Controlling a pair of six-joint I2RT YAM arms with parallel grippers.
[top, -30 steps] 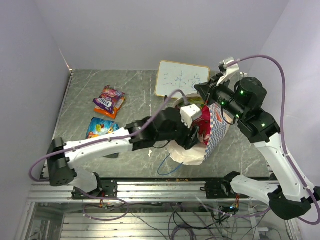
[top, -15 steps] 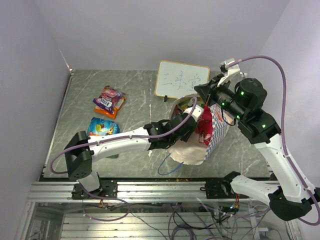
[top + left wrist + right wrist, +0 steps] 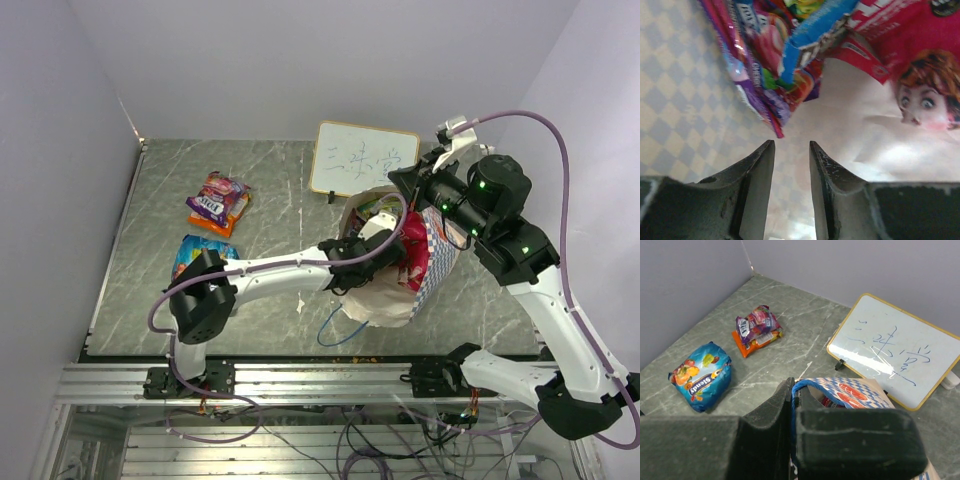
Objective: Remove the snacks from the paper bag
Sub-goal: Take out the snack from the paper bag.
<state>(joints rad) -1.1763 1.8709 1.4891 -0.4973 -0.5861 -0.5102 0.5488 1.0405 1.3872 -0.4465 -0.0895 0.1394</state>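
Left gripper is inside the paper bag. Its jaws are apart with a narrow gap and nothing between them. Just ahead of the tips a purple packet hangs corner-down. A blue wrapper edge lies over it, and a red packet with a cartoon face sits to the right. No contact shows in the wrist view.

Right gripper has its jaws together, clamped on the paper bag's rim at the blue cord handle, with the mouth lifted.

The bag lies on the bench, just in front of the whiteboard. Three snacks are out on the bench, well left of the bag: a purple packet lying on an orange packet, and a blue packet, the latter partly hidden by the left arm.
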